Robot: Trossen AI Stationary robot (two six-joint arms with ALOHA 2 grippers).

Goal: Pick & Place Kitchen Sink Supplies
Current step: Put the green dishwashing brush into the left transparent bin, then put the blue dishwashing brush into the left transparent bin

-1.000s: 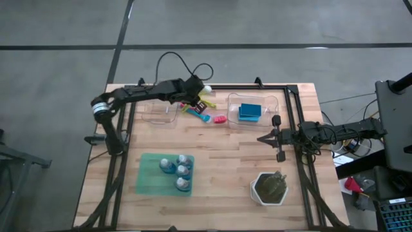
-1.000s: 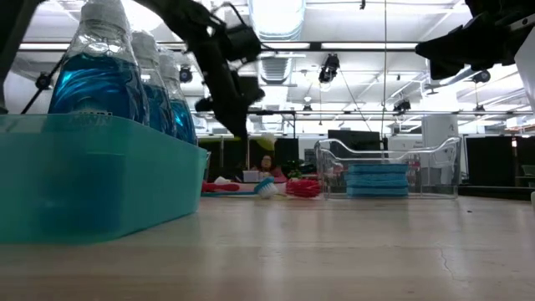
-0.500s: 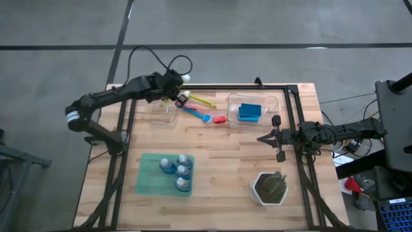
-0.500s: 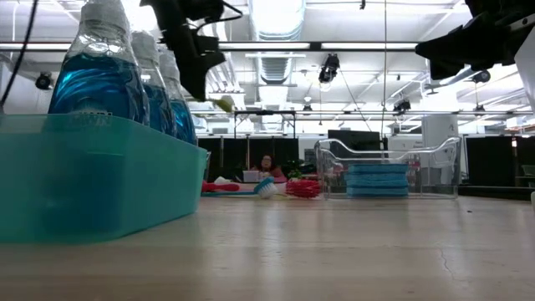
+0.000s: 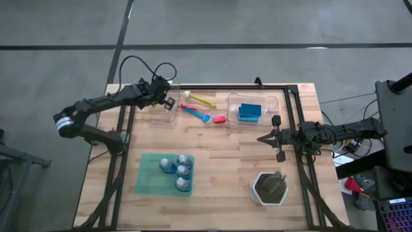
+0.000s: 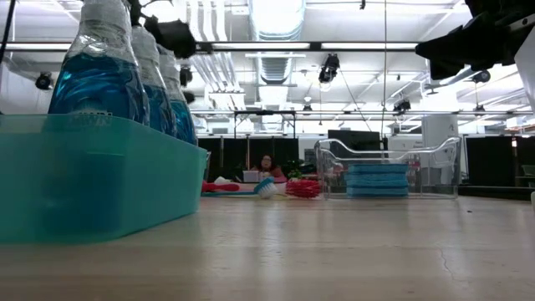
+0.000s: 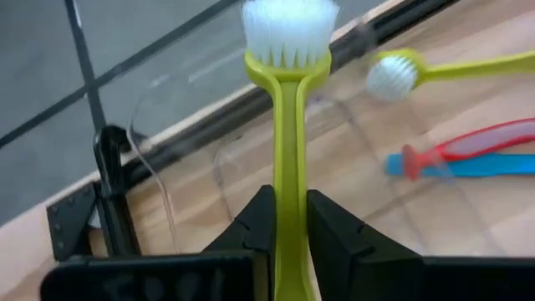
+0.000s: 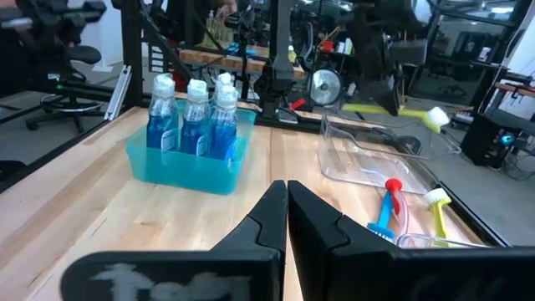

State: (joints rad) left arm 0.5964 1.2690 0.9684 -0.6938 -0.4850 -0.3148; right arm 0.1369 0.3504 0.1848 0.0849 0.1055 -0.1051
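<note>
One yellow-green brush [image 7: 287,125] sits pinched between the left gripper [image 7: 288,219] fingers, head forward, and we hang over the clear bin [image 5: 159,111], probably to drop it in. Both our wrist views show that grip. The right gripper [image 8: 287,205], fingers together, waits at the table's right edge.

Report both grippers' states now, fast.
Left gripper: shut on a yellow-green brush, over the clear bin.
Right gripper: shut, holding nothing, waiting at the table's right edge.
</note>
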